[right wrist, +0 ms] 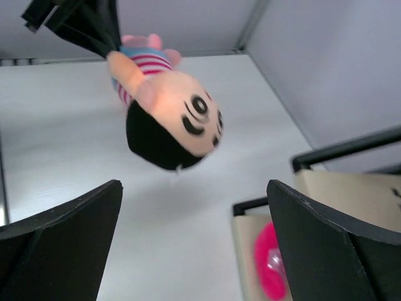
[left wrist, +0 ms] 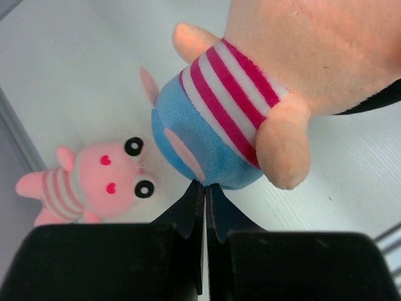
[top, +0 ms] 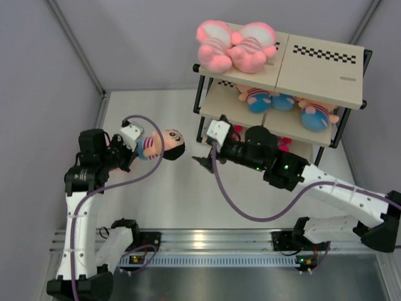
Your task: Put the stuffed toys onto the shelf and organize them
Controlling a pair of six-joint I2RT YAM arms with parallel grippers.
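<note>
Top view: I have the left claw clamped on the lower end of a boy doll in a striped shirt. It is held off the worktop with its head toward the right claw, which stands open just beside it. The shelf is at the far right. Two pink toys lie on its top board and blue-bottomed dolls on the middle board. Something magenta sits lower down, mostly hidden by the right arm. Left wrist view: the fingers are pressed together, pinching the doll's blue seat. Another pink striped toy lies on the worktop below. Right wrist view: both fingers are spread wide with nothing between them, and the doll's head faces the camera. Assessment: this looks like a hand-over, the right arm being nearer the shelf. The next move calls for the right claw to advance around the head or body and close before the left lets go. Markings: checkered strips run along the top boards, and a small dark mark is too small to read. No brand is legible.
</note>
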